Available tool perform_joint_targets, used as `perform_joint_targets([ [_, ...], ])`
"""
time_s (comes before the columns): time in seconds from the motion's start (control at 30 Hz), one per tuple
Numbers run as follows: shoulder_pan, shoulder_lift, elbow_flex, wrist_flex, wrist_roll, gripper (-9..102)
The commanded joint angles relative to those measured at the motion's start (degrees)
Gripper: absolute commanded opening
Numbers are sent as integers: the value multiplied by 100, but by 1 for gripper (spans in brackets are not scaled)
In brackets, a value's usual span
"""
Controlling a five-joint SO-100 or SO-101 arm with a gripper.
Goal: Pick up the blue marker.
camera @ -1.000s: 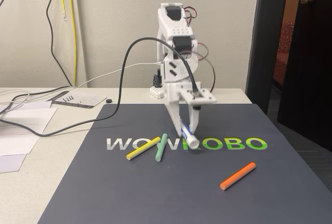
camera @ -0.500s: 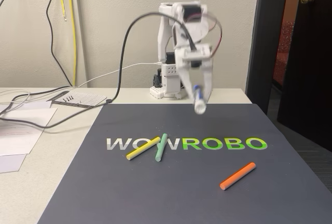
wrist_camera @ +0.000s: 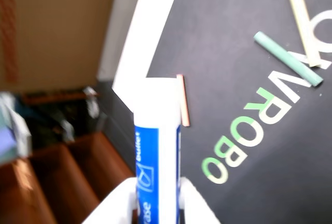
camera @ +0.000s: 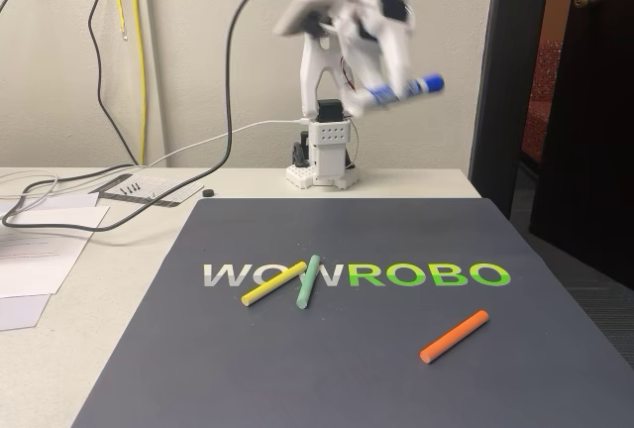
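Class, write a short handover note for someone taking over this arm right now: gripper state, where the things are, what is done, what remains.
Gripper: shut on the blue marker, raised high above the dark mat, marker lying roughly level.
On the mat: yellow stick and green stick crossing near the lettering, orange stick apart to the right in the fixed view.
Done: marker picked up.
Left: nothing but keeping hold.
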Motion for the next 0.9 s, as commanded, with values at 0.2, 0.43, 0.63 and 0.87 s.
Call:
perform_joint_targets([
  [0.2,1116,835,-246,352,738,0],
  [0.43,1723,1767,1125,-422,861,0],
  [0.63,1723,2918,2979,-1397,756,0],
  [0.87,1459,4553,5396,-2927,563,0],
])
